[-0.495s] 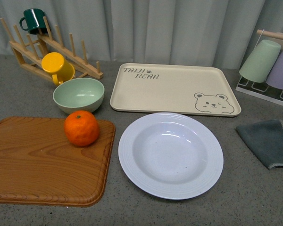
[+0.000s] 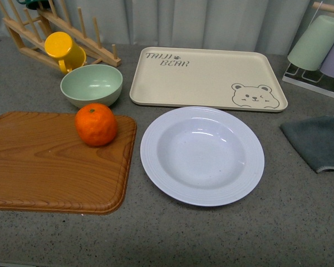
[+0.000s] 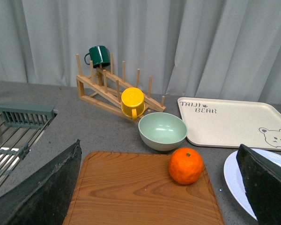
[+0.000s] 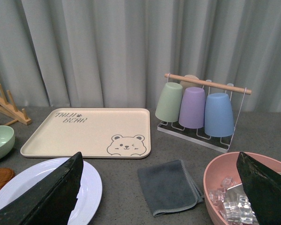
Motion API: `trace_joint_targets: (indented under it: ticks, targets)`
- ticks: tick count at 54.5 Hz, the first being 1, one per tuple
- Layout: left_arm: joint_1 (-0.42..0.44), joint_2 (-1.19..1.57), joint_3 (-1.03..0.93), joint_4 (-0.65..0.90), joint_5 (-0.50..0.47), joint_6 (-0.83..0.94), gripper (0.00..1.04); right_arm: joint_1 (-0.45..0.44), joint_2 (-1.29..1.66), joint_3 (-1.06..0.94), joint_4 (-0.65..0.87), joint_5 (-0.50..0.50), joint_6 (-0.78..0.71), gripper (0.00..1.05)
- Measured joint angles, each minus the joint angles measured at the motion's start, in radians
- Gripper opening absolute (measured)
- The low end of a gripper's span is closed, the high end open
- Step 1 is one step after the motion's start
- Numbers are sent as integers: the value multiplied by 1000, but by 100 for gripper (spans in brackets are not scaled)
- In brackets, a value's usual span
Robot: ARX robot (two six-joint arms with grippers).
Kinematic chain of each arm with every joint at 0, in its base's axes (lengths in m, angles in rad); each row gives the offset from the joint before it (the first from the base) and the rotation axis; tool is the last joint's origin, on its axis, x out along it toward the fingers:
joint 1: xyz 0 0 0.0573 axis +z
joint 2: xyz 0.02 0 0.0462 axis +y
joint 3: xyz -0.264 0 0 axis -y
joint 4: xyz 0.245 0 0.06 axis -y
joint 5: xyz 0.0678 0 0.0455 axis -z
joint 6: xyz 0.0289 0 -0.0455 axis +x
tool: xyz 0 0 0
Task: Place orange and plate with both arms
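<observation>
Grey speckled counter, curtain behind. Orange (image 2: 96, 124) sat on wooden cutting board (image 2: 39, 167), plate (image 2: 150, 151) just beside. Left gripper (image 3: 158, 146) and right gripper (image 4: 159, 154) were spread wide, holding nothing. Risk: off-centre pinch could roll orange off board.

Grey speckled countertop (image 2: 222, 233) — pale pleated curtain (image 4: 131, 47) behind.

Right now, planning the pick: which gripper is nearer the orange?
Left. The left gripper faces the orange close ahead; the right gripper is by the plate, orange outside its view.
</observation>
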Motion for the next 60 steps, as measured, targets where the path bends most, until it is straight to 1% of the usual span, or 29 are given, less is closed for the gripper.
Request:
trace_joint_targets:
  ticks: [60]
  targets:
    - [0, 0, 0, 0, 0, 0, 98, 0, 0, 0, 0, 0, 0, 96]
